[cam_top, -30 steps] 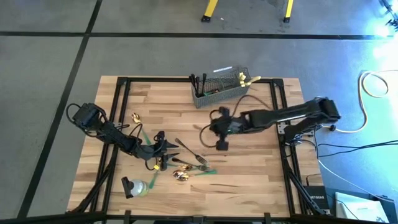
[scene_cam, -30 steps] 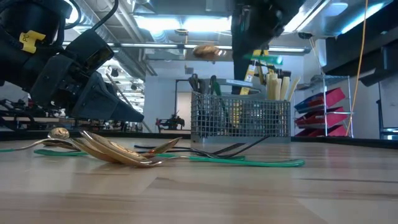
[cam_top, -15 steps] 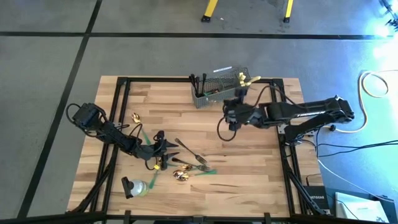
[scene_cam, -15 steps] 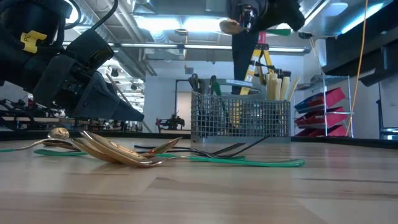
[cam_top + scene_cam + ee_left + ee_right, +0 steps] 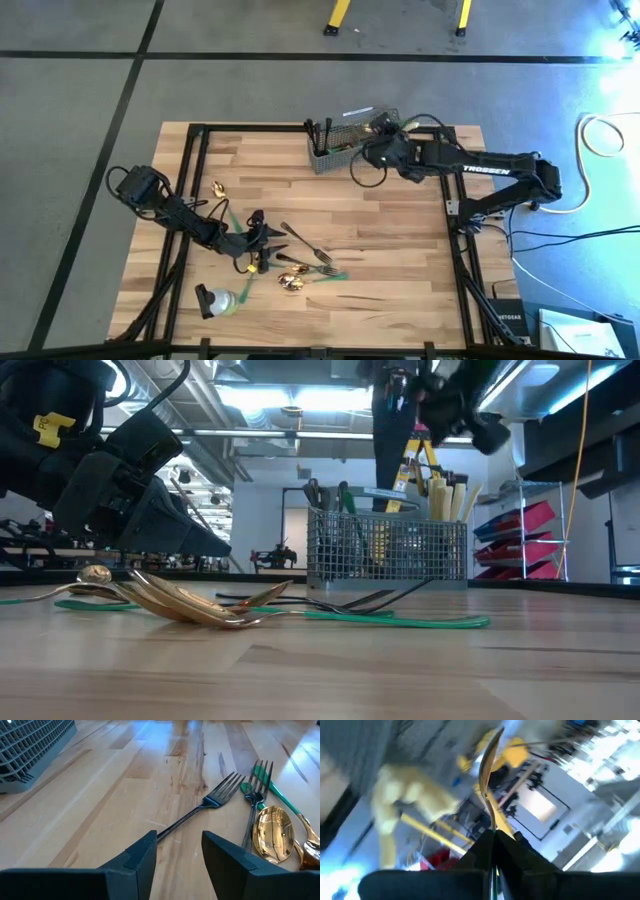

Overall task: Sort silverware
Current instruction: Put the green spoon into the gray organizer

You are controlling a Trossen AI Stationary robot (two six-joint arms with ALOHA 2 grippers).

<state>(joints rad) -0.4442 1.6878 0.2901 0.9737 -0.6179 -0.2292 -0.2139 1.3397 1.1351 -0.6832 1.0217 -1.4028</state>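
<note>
Right gripper [image 5: 492, 837] over the mesh basket [image 5: 345, 150] — fingers pinched tight on a gold spoon [image 5: 489, 775].

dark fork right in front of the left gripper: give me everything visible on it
The dark fork looks like blackened metal: a thin straight handle and four tines. It lies flat on the wooden table, and the handle end runs behind one of the left gripper's open fingers, though contact cannot be told. Its tines point toward a second dark fork and a gold spoon, without touching either.
</note>
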